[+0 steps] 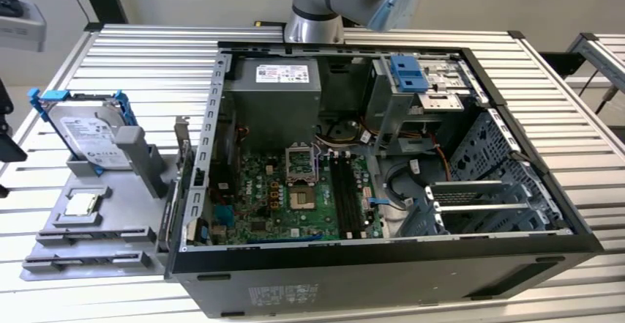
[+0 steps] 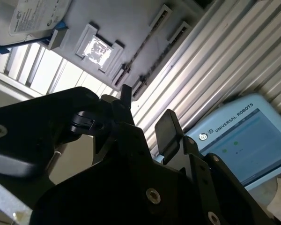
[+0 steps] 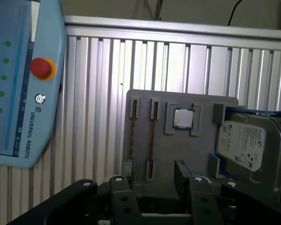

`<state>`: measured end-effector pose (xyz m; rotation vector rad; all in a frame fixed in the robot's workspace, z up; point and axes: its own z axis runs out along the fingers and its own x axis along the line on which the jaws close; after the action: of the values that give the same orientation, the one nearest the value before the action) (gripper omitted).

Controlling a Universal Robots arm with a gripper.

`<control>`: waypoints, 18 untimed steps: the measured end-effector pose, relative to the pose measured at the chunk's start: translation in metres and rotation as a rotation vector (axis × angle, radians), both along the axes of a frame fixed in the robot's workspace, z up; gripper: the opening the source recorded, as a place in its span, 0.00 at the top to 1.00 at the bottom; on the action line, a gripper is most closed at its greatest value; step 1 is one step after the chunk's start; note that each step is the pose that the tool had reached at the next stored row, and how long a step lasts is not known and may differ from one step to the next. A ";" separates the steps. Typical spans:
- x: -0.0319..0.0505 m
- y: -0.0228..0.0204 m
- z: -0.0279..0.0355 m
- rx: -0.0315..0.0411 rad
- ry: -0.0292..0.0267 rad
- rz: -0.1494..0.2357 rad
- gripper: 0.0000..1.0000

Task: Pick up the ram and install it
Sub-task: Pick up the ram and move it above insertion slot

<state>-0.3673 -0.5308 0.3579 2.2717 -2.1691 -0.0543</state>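
A robot arm (image 1: 327, 1) hangs at the top centre of the exterior view, above the far edge of an open computer case (image 1: 391, 279) that stands on a slatted metal table (image 1: 547, 52). In the first wrist view its tool (image 3: 154, 174) sits at the bottom of the frame. Its black fingers (image 3: 182, 171) are spread apart with nothing between them, in front of a grey holder (image 3: 178, 150).

From left to right in that view:
- A pale blue control pendant (image 3: 18, 93) with a red button is at the frame's left edge.
- A thin dark stick (image 3: 131, 136) stands on edge in a holder slot.
- The ram (image 3: 151, 140) stands in the next slot just beside it, untouched.
- A square silver processor chip (image 3: 183, 118) lies in its recess.
- A hard drive (image 3: 248, 145) in a blue bracket is at the right edge.

The exterior view places the holder at the left of the frame, beside the case, with the drive propped upright at its far end. It also shows the green motherboard (image 1: 283, 198) inside the case. The second wrist view looks past the fingers the other way. There the holder is at upper left and the pendant at lower right.
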 end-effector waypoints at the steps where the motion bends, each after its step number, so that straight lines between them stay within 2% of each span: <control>1: 0.0000 0.0000 -0.0015 0.0000 -0.0001 0.000 0.00; 10: 0.0000 0.0000 -0.0154 -0.0003 0.0004 0.000 0.00; 15: -0.0001 0.0000 -0.0164 0.0012 0.0006 0.000 0.00; 16: 0.0000 0.0000 -0.0166 0.0007 0.0003 0.000 0.00; 18: 0.0000 -0.0001 -0.0187 -0.0064 0.0003 0.000 0.00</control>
<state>-0.3672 -0.5309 0.3392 2.2682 -2.1658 -0.0476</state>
